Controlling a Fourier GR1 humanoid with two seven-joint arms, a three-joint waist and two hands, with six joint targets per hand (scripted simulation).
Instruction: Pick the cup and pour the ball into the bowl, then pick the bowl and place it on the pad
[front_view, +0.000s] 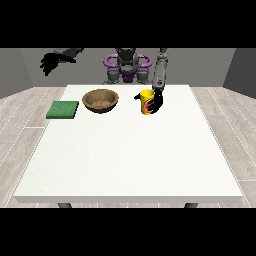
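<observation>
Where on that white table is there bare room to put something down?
The whole near half of the table, in front of the green pad, wooden bowl and yellow cup, is bare. The far strip holding those three is crowded, with a hand at the cup.

pad (63, 109) at table's (130, 160) left, bowl (101, 100) right of it, cup (146, 101) further right

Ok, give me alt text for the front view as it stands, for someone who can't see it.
The hand at the view's right wraps a yellow cup on the white table, beside a brown bowl and a green pad. The other hand hangs raised at the left.
</observation>
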